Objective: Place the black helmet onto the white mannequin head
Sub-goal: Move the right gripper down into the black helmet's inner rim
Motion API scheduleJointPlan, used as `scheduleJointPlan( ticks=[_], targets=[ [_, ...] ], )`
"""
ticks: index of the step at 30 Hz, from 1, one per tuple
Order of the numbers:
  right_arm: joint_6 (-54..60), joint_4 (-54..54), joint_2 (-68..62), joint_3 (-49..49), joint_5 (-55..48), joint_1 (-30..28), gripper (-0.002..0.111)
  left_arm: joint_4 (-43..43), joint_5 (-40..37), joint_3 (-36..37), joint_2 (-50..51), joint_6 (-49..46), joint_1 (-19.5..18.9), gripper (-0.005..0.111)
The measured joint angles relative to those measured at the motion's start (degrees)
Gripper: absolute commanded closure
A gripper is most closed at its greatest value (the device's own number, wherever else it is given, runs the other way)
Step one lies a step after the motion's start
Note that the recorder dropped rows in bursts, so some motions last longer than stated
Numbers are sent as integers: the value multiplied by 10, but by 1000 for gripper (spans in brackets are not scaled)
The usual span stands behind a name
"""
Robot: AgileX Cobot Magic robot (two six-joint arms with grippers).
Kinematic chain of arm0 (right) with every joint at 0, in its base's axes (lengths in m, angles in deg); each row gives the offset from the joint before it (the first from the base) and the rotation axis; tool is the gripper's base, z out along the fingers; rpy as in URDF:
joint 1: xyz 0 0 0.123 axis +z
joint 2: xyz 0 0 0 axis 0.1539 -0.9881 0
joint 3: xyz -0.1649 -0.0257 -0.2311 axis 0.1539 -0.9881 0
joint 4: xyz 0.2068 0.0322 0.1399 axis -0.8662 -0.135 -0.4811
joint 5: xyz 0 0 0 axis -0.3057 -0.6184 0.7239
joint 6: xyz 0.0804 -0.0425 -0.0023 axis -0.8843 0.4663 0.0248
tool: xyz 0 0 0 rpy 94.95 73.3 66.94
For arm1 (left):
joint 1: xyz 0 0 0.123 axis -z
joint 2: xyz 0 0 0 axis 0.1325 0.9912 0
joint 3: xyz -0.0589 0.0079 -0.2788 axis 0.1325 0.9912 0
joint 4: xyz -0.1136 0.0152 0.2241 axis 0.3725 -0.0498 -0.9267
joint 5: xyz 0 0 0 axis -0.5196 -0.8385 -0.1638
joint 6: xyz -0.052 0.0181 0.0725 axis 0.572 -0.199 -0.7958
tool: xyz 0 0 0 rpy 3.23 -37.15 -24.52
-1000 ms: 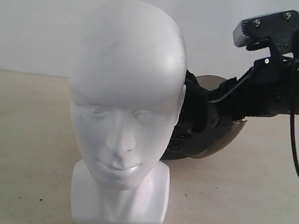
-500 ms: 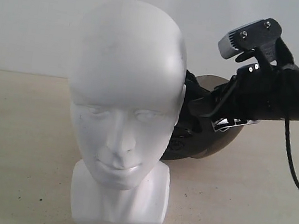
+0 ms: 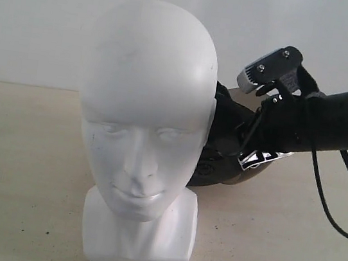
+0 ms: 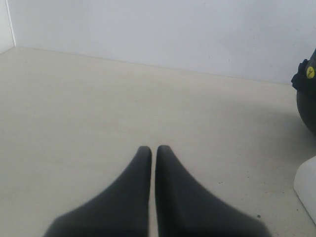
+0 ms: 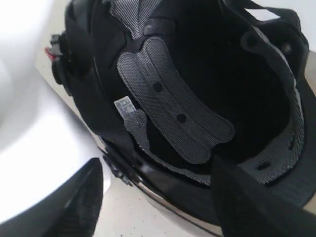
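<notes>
Pointing across the pale beige worktop (image 4: pixel 74 108), the left arm's black tool (image 4: pixel 153 148) has its two fingers drawn together with only a thin slit between them, and it holds nothing. Right of it, the glossy white bald mannequin head (image 3: pixel 146 100) stands upright on its squarish base near the front of the worktop, its crown bare. Just behind the head's right side lies the rounded matte black helmet with a smoky translucent visor (image 3: pixel 216 165), tipped so that its grey padded lining faces the right arm's wrist camera. The right arm's black tool (image 5: pixel 157 168) reaches in from the right with its jaws wide apart. One finger (image 5: pixel 86 197) is outside the shell beside the white head, the other (image 5: pixel 247 197) is over the padded interior, and the helmet's rim runs between them unclamped.
</notes>
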State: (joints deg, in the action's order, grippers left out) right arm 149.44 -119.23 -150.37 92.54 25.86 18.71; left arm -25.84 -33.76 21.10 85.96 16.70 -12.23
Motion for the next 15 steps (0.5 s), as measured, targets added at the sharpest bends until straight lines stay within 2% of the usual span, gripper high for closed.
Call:
scheduleJointPlan(
  ticks=[5,10,15],
  targets=[
    [5,7,-28,35,-65,-26,47,0,0,0,0,0,0,102],
    [32,33,-48,55,-107,-32,24,0,0,0,0,0,0,102],
    [69,42,-54,60,-107,-34,23,0,0,0,0,0,0,102]
  ],
)
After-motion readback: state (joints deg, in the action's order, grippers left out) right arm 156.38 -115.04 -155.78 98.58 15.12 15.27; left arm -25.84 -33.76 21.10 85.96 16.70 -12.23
